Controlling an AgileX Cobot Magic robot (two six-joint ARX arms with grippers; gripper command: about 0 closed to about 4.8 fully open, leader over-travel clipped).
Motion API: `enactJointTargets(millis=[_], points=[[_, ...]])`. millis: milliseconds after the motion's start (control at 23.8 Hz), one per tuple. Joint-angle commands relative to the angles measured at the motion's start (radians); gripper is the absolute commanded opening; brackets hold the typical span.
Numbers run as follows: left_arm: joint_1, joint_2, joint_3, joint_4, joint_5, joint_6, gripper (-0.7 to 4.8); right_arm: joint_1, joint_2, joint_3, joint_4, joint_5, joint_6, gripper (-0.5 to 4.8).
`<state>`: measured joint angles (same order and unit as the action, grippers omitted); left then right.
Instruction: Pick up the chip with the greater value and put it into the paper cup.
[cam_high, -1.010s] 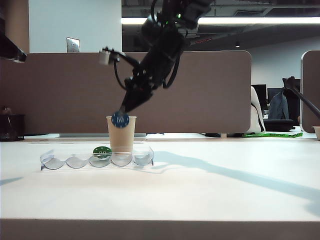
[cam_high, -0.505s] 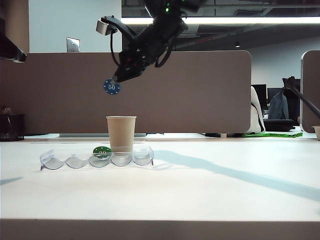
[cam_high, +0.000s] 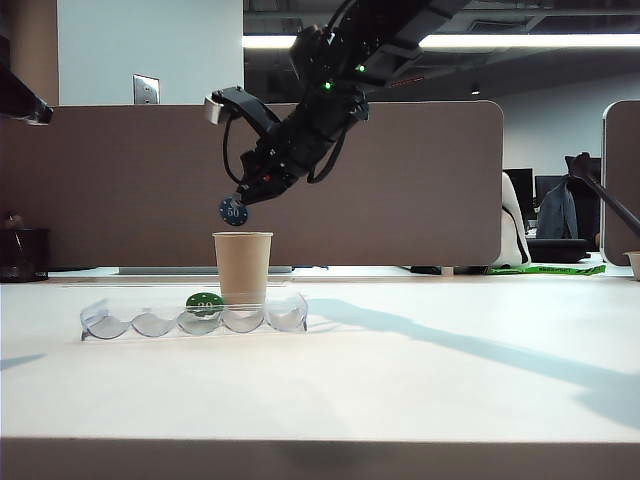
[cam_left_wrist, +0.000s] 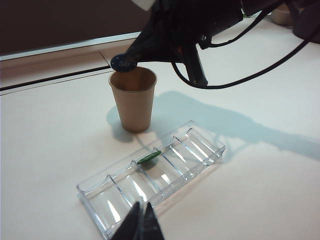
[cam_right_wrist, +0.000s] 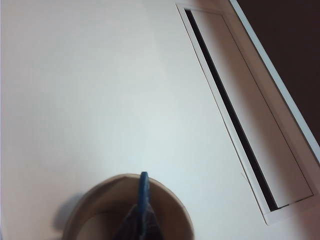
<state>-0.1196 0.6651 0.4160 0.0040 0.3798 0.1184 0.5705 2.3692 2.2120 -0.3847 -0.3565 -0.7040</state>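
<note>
The dark-blue chip marked "50" hangs just above the rim of the tan paper cup, pinched on edge by my right gripper, which is shut on it. From the right wrist view the chip shows edge-on over the cup's open mouth, with the gripper behind it. In the left wrist view the chip sits over the cup. My left gripper is shut and empty, held high off to the left. A green chip stands in the clear tray.
The clear wavy tray lies in front of the cup, with the green chip in a middle slot. A long slot runs across the table behind the cup. A brown partition stands at the back.
My right gripper rose with the blue chip from the cup's rim, swung up and left, then came back down to just above the rim. The left arm stayed still.
</note>
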Motion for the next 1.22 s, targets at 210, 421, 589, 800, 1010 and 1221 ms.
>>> enactJointTargets(millis=[210, 421, 589, 800, 1010, 1221], points=[[0.0, 0.0, 0.005, 0.013, 0.006, 0.001, -0.05, 0.001, -0.005, 0.003, 0.021, 0.052, 0.033, 0.1], [0.0, 0.0, 0.005, 0.013, 0.006, 0.001, -0.05, 0.002, -0.005, 0.003, 0.011, 0.051, 0.073, 0.59], [0.0, 0.0, 0.005, 0.013, 0.006, 0.001, -0.05, 0.002, -0.005, 0.003, 0.011, 0.051, 0.073, 0.59], [0.0, 0.0, 0.005, 0.013, 0.004, 0.001, -0.05, 0.002, -0.015, 0.004, 0.032, 0.053, 0.073, -0.03], [0.001, -0.001, 0.005, 0.039, -0.007, 0.001, -0.05, -0.007, -0.065, 0.004, 0.08, 0.078, 0.128, -0.02], [0.002, -0.003, 0.005, 0.103, -0.12, -0.052, -0.05, -0.106, -0.131, 0.003, 0.056, -0.017, 0.276, -0.02]])
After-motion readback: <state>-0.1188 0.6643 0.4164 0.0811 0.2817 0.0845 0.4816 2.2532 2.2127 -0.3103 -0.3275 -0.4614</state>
